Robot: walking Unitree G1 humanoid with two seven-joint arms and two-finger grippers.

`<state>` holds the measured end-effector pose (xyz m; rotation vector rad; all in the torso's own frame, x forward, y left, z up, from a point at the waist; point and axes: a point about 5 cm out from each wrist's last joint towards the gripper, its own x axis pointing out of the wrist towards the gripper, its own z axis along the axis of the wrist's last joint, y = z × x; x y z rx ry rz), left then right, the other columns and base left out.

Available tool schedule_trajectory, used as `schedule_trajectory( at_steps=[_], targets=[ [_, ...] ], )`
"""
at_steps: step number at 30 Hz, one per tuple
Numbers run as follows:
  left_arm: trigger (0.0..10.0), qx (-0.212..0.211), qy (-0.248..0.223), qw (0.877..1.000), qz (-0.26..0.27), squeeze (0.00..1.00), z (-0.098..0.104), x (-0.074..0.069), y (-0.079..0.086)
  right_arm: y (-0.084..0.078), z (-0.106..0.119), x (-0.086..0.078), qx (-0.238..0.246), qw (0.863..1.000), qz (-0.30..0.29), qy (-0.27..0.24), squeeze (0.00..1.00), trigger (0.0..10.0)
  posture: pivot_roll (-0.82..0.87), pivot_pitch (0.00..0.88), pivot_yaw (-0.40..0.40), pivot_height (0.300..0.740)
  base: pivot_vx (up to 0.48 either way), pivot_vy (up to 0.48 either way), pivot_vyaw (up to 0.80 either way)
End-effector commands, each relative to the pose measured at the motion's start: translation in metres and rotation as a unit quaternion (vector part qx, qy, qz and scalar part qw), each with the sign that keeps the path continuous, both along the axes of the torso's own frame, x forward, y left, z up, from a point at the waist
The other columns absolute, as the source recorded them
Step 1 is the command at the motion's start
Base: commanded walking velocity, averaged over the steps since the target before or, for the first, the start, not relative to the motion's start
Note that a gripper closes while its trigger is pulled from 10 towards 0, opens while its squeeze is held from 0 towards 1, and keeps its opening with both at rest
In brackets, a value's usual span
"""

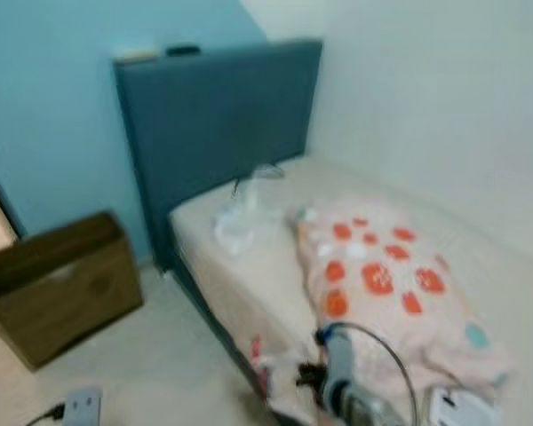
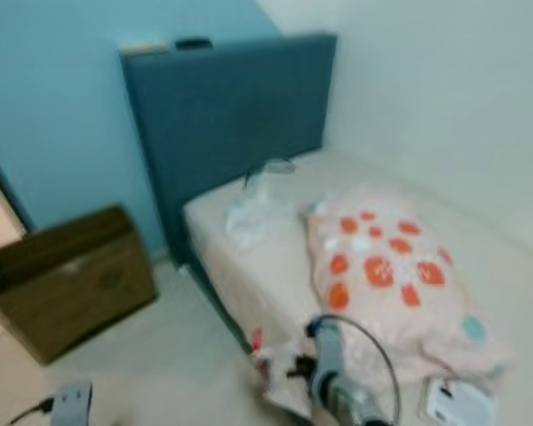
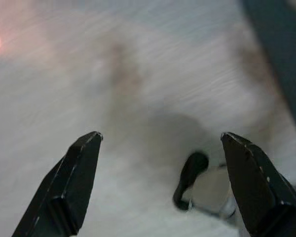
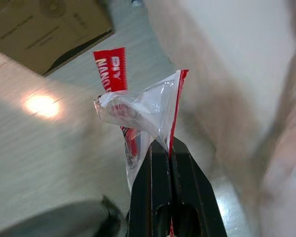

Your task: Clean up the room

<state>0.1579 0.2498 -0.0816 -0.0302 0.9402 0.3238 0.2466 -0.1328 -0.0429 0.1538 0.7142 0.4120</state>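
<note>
A: What is hard to make out?

B: Both head views are blurred. At the lower left edge a pale part of the robot's left arm is cut off by the frame. Two small things on top of the blue headboard [image 1: 218,124] are too soft to identify. In the left wrist view a dark rounded object [image 3: 190,177] lies on the pale floor, unidentifiable.

A: And the surroundings, from left to right?

B: A brown cardboard box [image 1: 62,284] stands on the floor against the blue wall [image 1: 53,106]. Beside it runs a strip of bare floor, then the bed [image 1: 249,266], its headboard against the blue wall and its far side along the white wall [image 1: 435,106]. On the mattress a crumpled clear plastic bag [image 1: 244,217] lies near the headboard; just right of it lies a pink blanket with orange spots [image 1: 382,284]. A white device [image 1: 457,410] sits at the bottom edge, partly cut off.

A: The grippers?

B: The left gripper [image 3: 160,185] hangs above the floor, fingers wide apart, holding nothing. The right gripper [image 4: 170,155] has its fingers pressed together on a red and clear plastic wrapper [image 4: 138,111], held above the floor beside the bed's edge, with the box beyond.
</note>
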Motion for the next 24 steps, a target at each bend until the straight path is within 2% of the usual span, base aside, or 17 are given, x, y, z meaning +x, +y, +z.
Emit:
schedule_trajectory(
  at_steps=[1, 6, 8, 10, 14, 24],
  targets=[
    [10.0, -0.003, 0.002, 1.0, -0.007, 0.0, -0.0005, 0.0011, -0.0029, -0.0082, 0.0025, 0.0031, -0.012, 1.0, -0.002, -0.01, 0.0, 10.0, 0.06, 0.0, -0.039, 0.697, 0.48, 0.0, 0.72],
    [10.0, -0.003, 0.007, 1.0, -0.009, 0.0, -0.0015, -0.0009, -0.0032, -0.0074, 0.0045, 0.0059, -0.01, 1.0, -0.005, -0.015, 0.0, 10.0, 0.05, 0.0, -0.037, 0.697, 0.48, 0.0, 0.72],
    [10.0, -0.004, 0.01, 1.0, -0.009, 0.0, -0.0025, -0.003, -0.0034, -0.0101, 0.0051, 0.008, -0.01, 0.999, -0.03, -0.012, 0.0, 10.0, 0.05, 0.0, -0.036, 0.697, 0.48, 0.0, 0.64],
    [10.0, -0.004, 0.011, 1.0, -0.01, 0.0, -0.0027, -0.0034, -0.0034, -0.0105, 0.005, 0.0081, -0.013, 0.999, -0.03, -0.011, 0.0, 10.0, 0.05, 0.0, -0.036, 0.697, 0.48, 0.0, 0.48],
    [10.0, -0.003, 0.014, 1.0, -0.009, 0.0, -0.0032, -0.0051, -0.003, -0.0111, 0.0042, 0.0077, -0.008, 0.999, -0.042, -0.004, 0.0, 10.0, 0.05, 0.0, -0.033, 0.697, 0.439, 0.0, 0.0],
    [10.0, -0.006, 0.015, 1.0, -0.007, 0.0, -0.0036, -0.0056, -0.0033, -0.0094, 0.0046, 0.0066, 0.013, 0.999, -0.036, -0.007, 0.0, 10.0, 0.05, 0.0, -0.03, 0.697, 0.0, 0.0, 0.0]
  ],
)
